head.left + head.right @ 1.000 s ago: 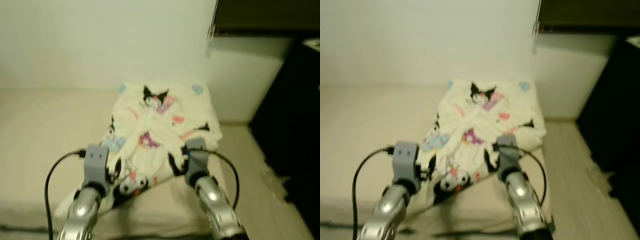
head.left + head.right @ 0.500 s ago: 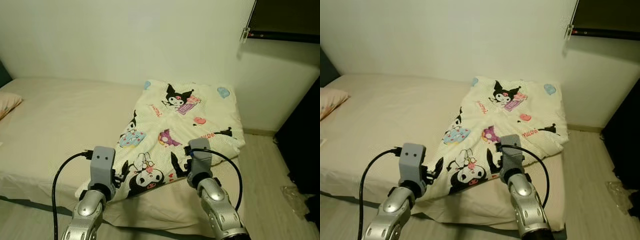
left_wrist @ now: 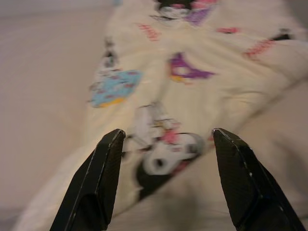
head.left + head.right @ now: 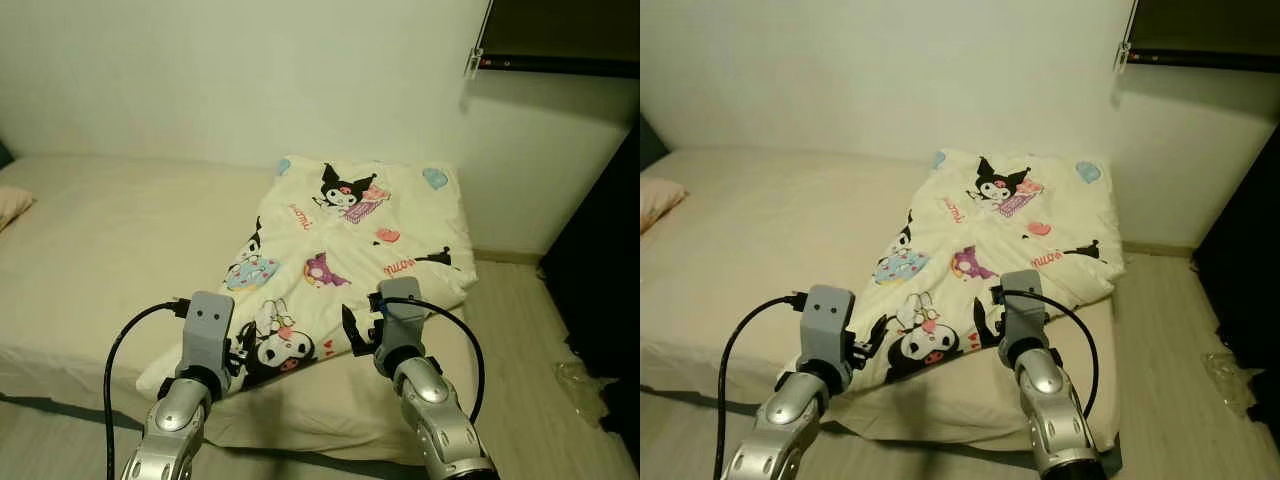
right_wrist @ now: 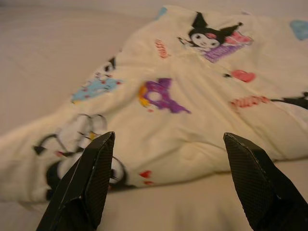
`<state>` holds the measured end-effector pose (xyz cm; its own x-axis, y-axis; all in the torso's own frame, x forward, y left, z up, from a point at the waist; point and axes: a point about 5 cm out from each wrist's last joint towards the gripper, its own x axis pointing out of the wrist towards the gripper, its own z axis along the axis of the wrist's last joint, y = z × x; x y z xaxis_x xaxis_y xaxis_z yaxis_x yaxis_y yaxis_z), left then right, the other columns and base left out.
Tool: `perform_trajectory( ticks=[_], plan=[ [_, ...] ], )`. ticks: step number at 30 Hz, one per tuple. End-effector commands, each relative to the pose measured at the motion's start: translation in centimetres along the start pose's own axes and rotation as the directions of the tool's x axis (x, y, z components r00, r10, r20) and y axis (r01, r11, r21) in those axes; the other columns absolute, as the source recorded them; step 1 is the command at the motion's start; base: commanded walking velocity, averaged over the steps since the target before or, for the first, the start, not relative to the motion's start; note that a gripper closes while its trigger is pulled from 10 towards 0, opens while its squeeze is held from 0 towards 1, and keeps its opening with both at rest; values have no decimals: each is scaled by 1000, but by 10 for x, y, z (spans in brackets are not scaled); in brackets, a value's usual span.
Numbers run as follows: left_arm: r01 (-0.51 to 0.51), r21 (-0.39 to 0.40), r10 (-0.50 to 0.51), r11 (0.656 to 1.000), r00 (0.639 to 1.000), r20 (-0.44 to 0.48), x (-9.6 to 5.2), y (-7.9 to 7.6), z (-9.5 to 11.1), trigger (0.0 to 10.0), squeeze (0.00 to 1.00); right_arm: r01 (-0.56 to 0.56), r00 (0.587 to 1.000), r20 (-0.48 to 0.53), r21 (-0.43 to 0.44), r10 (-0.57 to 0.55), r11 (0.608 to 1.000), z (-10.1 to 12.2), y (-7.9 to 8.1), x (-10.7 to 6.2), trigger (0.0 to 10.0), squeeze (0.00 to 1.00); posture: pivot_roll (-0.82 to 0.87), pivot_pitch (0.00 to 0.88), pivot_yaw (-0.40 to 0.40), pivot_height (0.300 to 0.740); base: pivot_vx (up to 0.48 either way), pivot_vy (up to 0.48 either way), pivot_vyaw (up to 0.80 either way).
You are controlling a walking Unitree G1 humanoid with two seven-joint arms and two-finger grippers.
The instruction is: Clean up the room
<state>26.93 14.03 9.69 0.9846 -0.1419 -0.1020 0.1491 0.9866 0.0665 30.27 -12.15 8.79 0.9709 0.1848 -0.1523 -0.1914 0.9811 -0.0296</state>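
Two grippers, left (image 3: 166, 180) and right (image 5: 168, 180), hover spread wide and empty just short of the blanket (image 4: 345, 250), which lies crumpled across the bed's (image 4: 100, 230) foot end. Nothing gripped yet; the tidying looks barely begun.

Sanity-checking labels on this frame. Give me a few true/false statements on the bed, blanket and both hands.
1. The blanket lies bunched on the bed. True.
2. The left hand is shut on the blanket. False: its fingers are spread and hold nothing.
3. The right hand is open, pointing at the blanket. True.
4. The blanket is plain white. False: it carries cartoon prints.
5. A pillow sits beside the blanket. False: it is at the bed's far left edge.
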Motion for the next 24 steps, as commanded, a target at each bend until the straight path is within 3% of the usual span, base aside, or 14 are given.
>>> perform_trajectory(
  ticks=[1,12,24],
  plan=[
    [-3,11,3,1000,1000,-11,-1,1,-1,10000,0,6,1000,-6,15,-6,1000,-1,0,-1,10000,0,-65,137,27,740,0,-382,0],
    [-16,-2,16,1000,1000,-5,-1,2,1,10000,0,-40,999,-2,-33,40,999,1,5,-1,10000,0,-67,140,24,740,0,-382,0],
    [-25,-6,25,1000,1000,-4,-1,1,2,10000,0,-71,997,-8,-49,71,996,1,9,-2,10000,0,-66,144,19,740,0,-371,764]
  ],
)
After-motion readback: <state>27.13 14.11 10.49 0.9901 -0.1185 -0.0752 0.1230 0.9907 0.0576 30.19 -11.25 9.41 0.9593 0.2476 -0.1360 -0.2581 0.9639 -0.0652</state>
